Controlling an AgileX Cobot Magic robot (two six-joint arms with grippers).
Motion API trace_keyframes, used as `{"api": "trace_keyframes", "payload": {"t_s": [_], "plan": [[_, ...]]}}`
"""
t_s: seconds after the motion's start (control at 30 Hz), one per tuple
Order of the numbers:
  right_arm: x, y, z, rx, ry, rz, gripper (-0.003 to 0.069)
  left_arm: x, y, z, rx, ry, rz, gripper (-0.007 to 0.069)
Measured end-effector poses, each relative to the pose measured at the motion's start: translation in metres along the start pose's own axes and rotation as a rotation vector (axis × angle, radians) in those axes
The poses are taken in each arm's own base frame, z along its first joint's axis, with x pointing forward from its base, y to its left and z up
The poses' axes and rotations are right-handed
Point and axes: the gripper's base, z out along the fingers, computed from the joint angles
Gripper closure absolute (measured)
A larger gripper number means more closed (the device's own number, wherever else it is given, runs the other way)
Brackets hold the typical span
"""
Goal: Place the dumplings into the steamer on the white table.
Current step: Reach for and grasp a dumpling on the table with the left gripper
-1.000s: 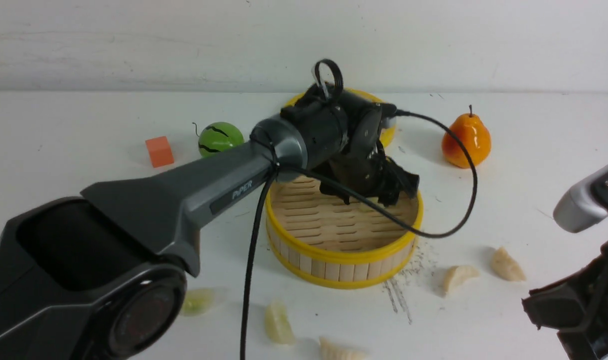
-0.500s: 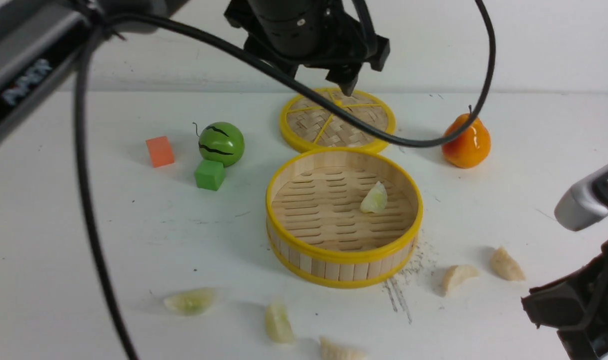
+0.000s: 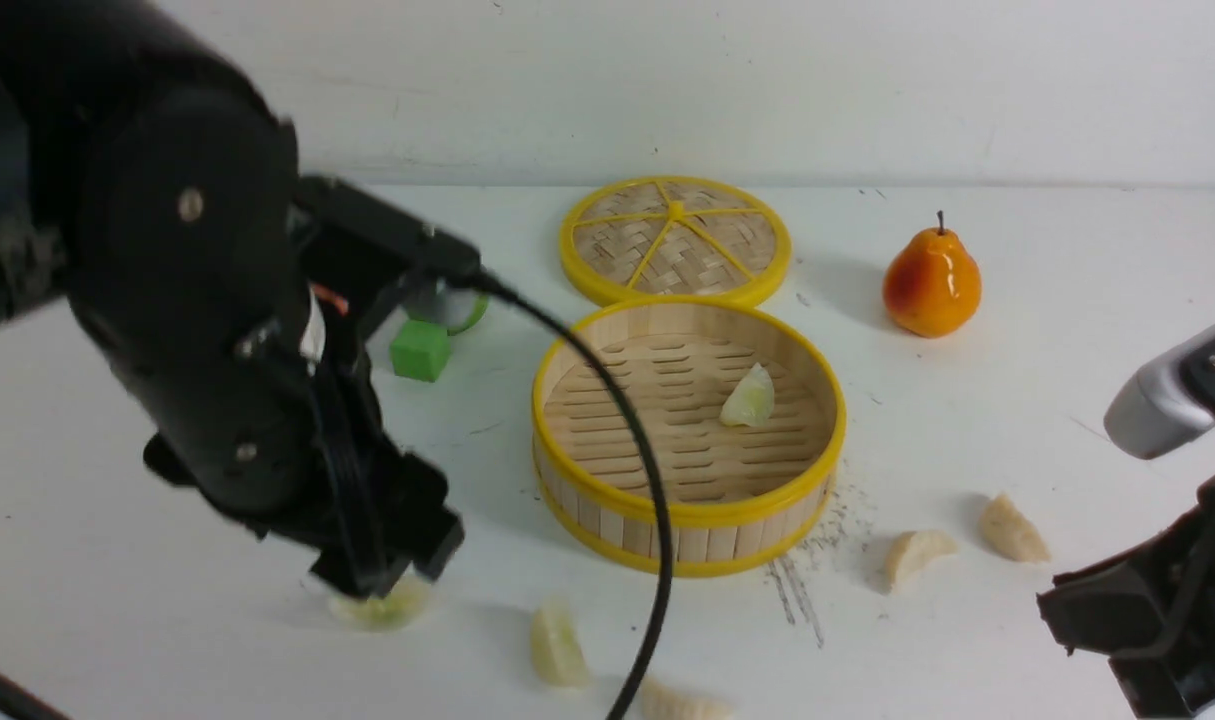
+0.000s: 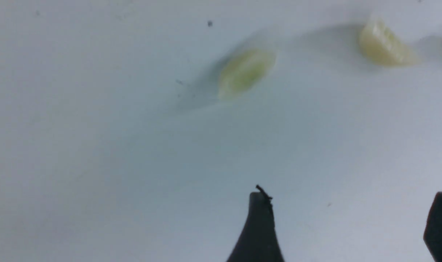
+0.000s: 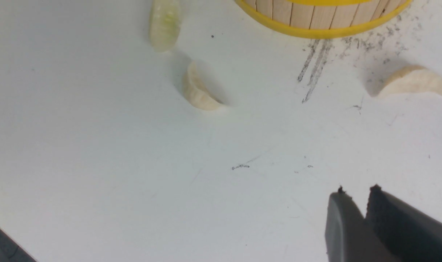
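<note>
The steamer [image 3: 683, 515] stands mid-table on the white table [image 3: 977, 420], with one pale green dumpling [image 3: 748, 398] lying inside it. My left gripper [image 3: 377, 585] hangs open high over the front left, well above another green dumpling [image 3: 385, 608]. In the left wrist view that dumpling [image 4: 244, 71] lies beyond the spread fingers [image 4: 259, 222], and nothing sits between them. More dumplings lie in front of the steamer: a pale green one [image 3: 555, 645], a cream one [image 3: 682, 705] and two cream ones at the right [image 3: 917, 552] [image 3: 1012, 528]. My right gripper [image 5: 357, 191] is slightly open and empty at the near right.
The woven lid [image 3: 675, 240] lies behind the steamer, with a toy pear [image 3: 931, 280] to its right. A green cube [image 3: 419, 350] sits left of the steamer, beside a striped green ball [image 3: 464, 312] mostly hidden by my left arm. The arm's black cable [image 3: 647, 500] crosses the steamer's front.
My left arm lifted away from the steamer, leaving a green dumpling inside, then swung to the front left over another green dumpling. The right arm has not moved.
</note>
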Motion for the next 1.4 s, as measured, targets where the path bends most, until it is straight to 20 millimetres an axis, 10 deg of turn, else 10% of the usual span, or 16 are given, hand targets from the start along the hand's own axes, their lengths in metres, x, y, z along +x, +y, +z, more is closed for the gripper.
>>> {"api": "trace_keyframes", "payload": {"t_s": [0.43,0.97,1.27,1.4], "plan": [[0.0,0.001,0.0,-0.012,0.002,0.009,0.055,-0.016,0.041,0.079,0.059,-0.054,-0.046,0.0113],[0.0,0.002,0.0,-0.017,0.0,0.014,0.0535,-0.029,0.032,0.177,0.083,0.038,0.285,0.0194],[0.0,0.002,0.0,-0.017,0.0,0.014,0.0533,-0.039,0.035,0.173,0.061,0.063,0.119,0.0321],[0.0,0.001,0.0,-0.016,-0.002,0.014,0.0531,-0.07,0.042,0.138,0.059,0.02,-0.022,0.0322]]}}
